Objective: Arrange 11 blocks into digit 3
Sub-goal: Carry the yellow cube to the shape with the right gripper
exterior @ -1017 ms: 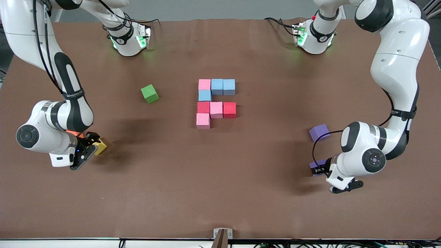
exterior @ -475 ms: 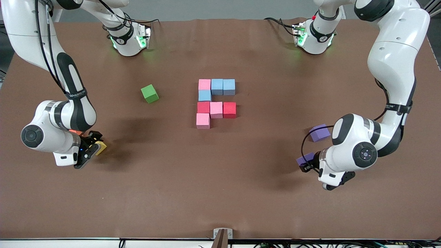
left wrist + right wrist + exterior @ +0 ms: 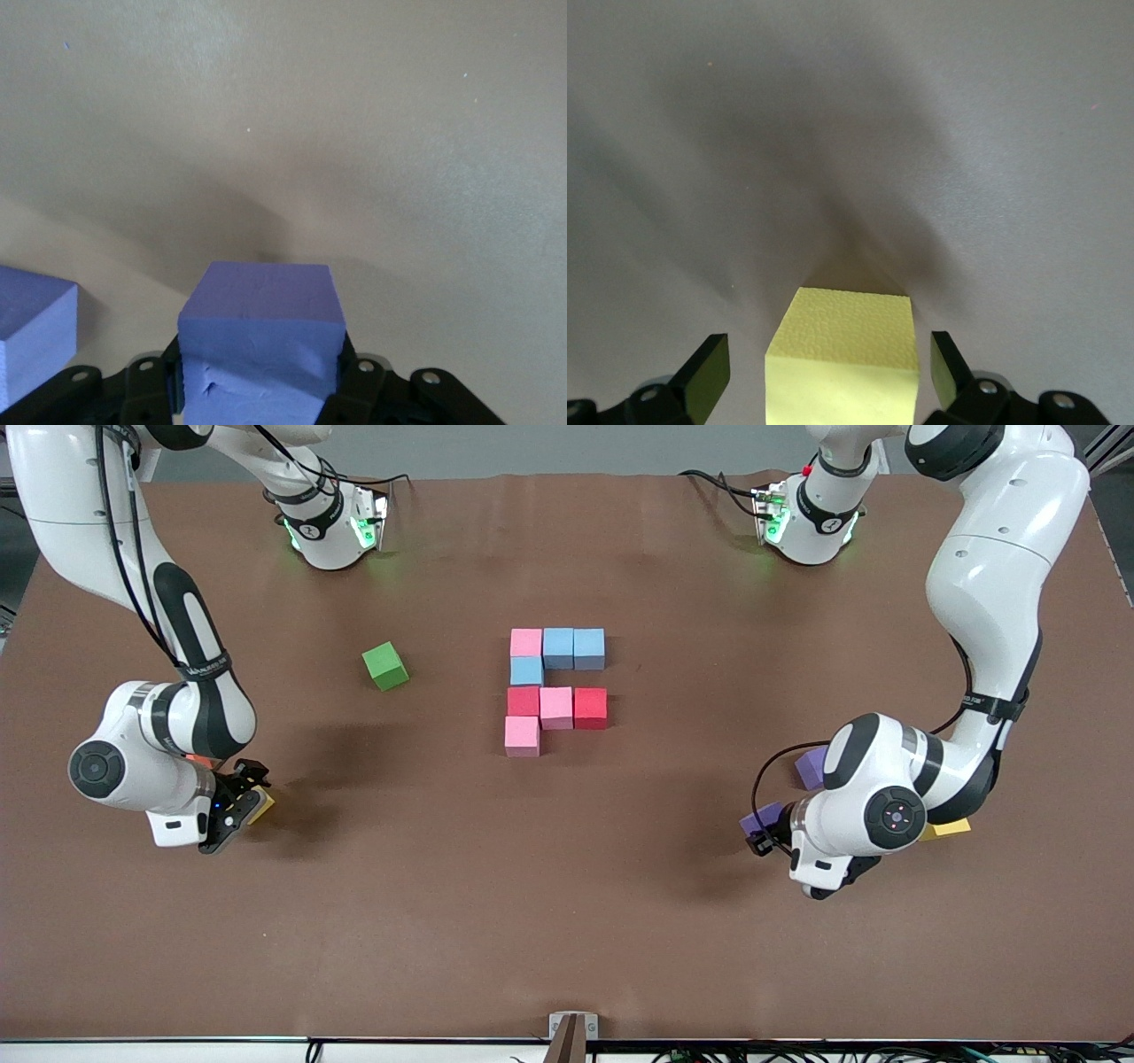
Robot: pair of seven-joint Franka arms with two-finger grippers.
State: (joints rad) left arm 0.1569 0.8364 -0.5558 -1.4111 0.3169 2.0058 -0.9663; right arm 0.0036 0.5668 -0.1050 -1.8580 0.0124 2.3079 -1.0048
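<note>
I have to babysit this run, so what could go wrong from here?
1. The left gripper is shut on a purple block up in the air; the soft foam could slip or twist.
2. The right gripper is open around the yellow block; closing off-centre may skew it.
3. Eight blocks sit tightly together; a careless placement could nudge them.

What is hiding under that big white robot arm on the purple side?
A purple block and a yellow one peek out under the left arm. The arm covers the rest. Its tool grips another purple block.
</note>
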